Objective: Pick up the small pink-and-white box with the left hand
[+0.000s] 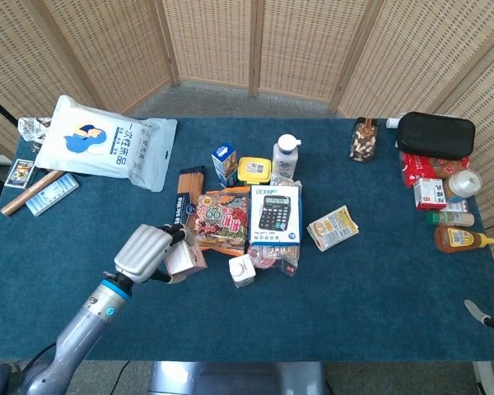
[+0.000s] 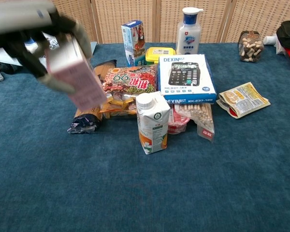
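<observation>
We are looking at a staged indoor test area, not a lived-in room. A table (image 1: 395,280) covered in dark blue carpet-like cloth stands before folding woven-rattan screens (image 1: 296,41) that close off the background. Unrelated retail goods are spread across it: a boxed calculator (image 1: 274,215), a small carton (image 2: 152,122), a pump bottle (image 2: 191,23), a sauce bottle (image 1: 459,239), a black pouch (image 1: 435,135) and a large white bag (image 1: 107,141).
</observation>
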`<action>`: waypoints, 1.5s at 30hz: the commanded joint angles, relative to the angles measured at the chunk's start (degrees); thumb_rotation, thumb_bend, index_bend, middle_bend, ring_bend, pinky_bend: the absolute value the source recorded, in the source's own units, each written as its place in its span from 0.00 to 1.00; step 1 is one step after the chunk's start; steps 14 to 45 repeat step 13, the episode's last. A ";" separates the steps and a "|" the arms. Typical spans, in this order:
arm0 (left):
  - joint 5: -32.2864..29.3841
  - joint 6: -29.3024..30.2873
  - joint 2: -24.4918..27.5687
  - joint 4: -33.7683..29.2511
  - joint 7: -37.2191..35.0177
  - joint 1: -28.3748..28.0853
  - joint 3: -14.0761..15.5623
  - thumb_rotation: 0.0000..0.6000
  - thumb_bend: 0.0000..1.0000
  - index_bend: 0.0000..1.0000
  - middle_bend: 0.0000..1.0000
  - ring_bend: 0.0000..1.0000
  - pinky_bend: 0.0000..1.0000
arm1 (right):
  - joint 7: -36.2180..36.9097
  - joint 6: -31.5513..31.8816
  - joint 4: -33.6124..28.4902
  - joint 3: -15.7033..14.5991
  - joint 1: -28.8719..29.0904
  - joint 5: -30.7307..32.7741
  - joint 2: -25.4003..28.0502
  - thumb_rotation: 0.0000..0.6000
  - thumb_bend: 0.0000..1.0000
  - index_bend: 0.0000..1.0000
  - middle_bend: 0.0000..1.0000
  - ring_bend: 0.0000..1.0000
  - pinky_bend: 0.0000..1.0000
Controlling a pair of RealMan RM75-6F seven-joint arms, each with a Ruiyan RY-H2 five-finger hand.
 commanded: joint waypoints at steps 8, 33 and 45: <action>-3.72 4.27 13.82 -10.77 -2.05 -0.54 -9.24 1.00 0.12 0.66 0.65 0.67 0.81 | -1.38 -0.09 -0.40 -0.14 0.18 -0.35 -0.32 1.00 0.00 0.00 0.00 0.00 0.01; -6.49 4.44 14.46 -11.32 -0.55 -1.94 -10.19 1.00 0.12 0.66 0.65 0.67 0.81 | -1.76 -0.13 -0.58 -0.25 0.20 -0.50 -0.35 1.00 0.00 0.00 0.00 0.00 0.01; -6.49 4.44 14.46 -11.32 -0.55 -1.94 -10.19 1.00 0.12 0.66 0.65 0.67 0.81 | -1.76 -0.13 -0.58 -0.25 0.20 -0.50 -0.35 1.00 0.00 0.00 0.00 0.00 0.01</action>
